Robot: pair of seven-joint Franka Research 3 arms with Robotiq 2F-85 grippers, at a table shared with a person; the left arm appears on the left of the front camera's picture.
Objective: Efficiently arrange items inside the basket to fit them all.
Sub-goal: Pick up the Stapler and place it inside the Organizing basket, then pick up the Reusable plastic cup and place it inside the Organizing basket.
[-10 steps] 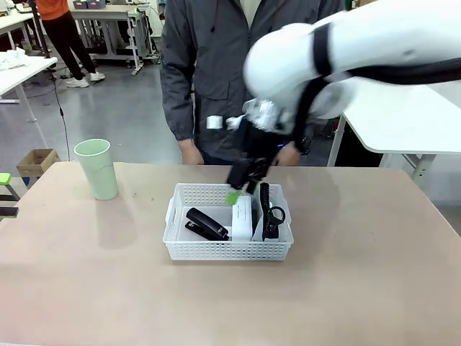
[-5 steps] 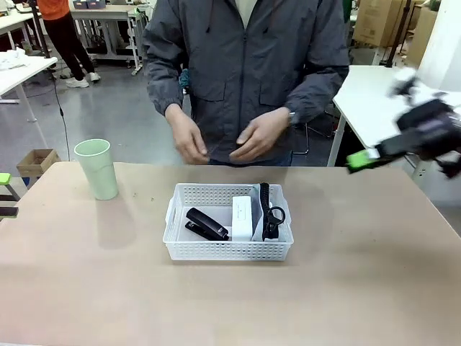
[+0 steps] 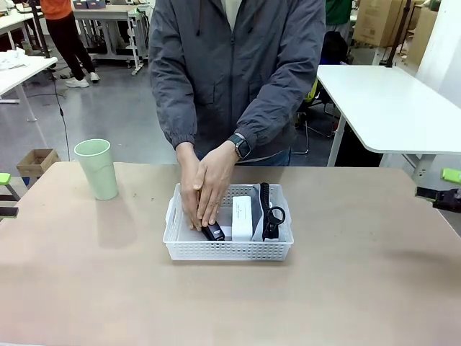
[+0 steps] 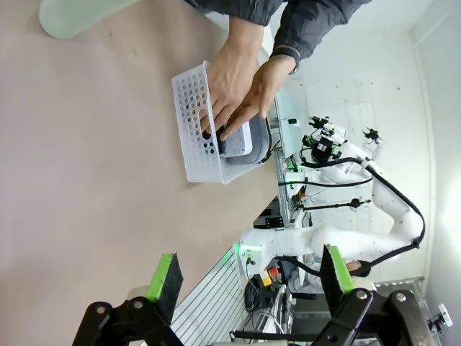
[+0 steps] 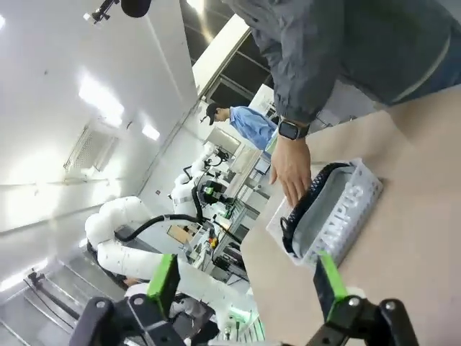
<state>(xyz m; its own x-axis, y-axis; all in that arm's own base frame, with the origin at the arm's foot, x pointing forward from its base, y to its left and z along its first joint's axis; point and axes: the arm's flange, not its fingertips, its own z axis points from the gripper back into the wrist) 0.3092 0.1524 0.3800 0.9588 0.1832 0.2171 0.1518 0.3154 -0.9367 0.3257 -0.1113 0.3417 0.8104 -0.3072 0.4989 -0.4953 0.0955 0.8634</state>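
**Grippers released at the table's sides, person's hands in the basket**

Nearest, at the left edge of the beige tabletop (image 3: 108, 288), the left gripper (image 3: 4, 194): jaws released and spread wide, green pads well apart, nothing between them. Same on the opposite edge with the right gripper (image 3: 441, 184): jaws released, spread wide, grasping nothing. Both well apart from the basket.

Mid-table, a shallow white rectangular plastic basket (image 3: 229, 251) with perforated lattice sides, long side toward the robot, a cut-out handle visible at its left short end.

Inside it, from the robot's left to right:
- A black stapler (image 3: 214, 232), mostly hidden under hands, with just a dark end poking out below the fingertips.
- A white rectangular box (image 3: 242, 216), set upright just beside the stapler.
- A grey "CAMPUS" pouch (image 5: 328, 216), lying along the right wall with its black strap (image 3: 268, 213) looped on top. Lettering readable in the right wrist view.

Over the stapler, in the basket's left part, both of the person's hands (image 3: 204, 189), one laid on the other, fingers pointing down into the basket. A dark wristwatch (image 3: 241, 146) on the upper wrist. Cannot tell whether the fingers grip the stapler or merely press on it.

Farther back and off to the left, outside the basket and well apart from it, a pale green plastic cup (image 3: 97, 168), upright on the table.

Beyond the far edge, the person in a dark grey zip jacket (image 3: 238, 65), standing close to the table with both arms reaching down
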